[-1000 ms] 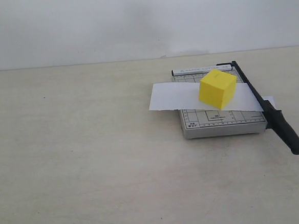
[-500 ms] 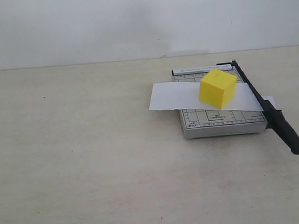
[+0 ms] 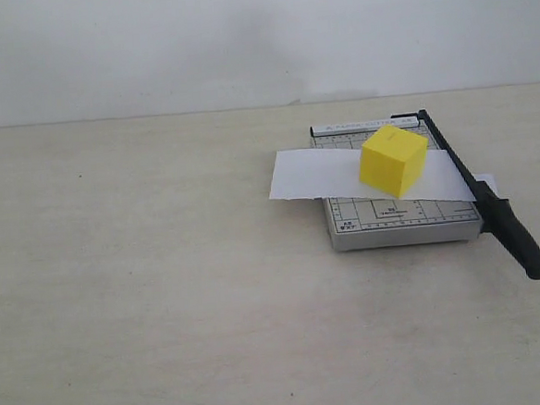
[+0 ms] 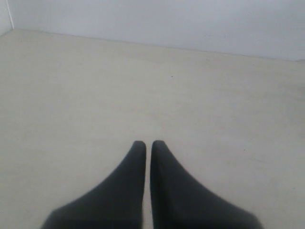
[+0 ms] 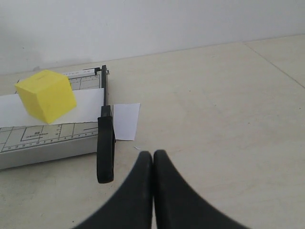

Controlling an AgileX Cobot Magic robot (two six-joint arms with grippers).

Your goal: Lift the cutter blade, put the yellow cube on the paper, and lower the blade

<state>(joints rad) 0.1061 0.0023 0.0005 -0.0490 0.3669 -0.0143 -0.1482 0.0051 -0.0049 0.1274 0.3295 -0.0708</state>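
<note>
- Nothing has shifted in the last second. The yellow cube sits on the paper, which lies across the grey cutter base, exactly as before.
- The cutter blade lies flat along the base's edge, with its handle jutting out over the table.
- Your left gripper is pressed fully closed on nothing, well apart from the cutter.
- Your right gripper is likewise closed and empty, near the handle but clear of it.
- From this stillness, you can judge that all three steps look done.

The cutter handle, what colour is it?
Black; the cutter handle shows best in the right wrist view.
</note>
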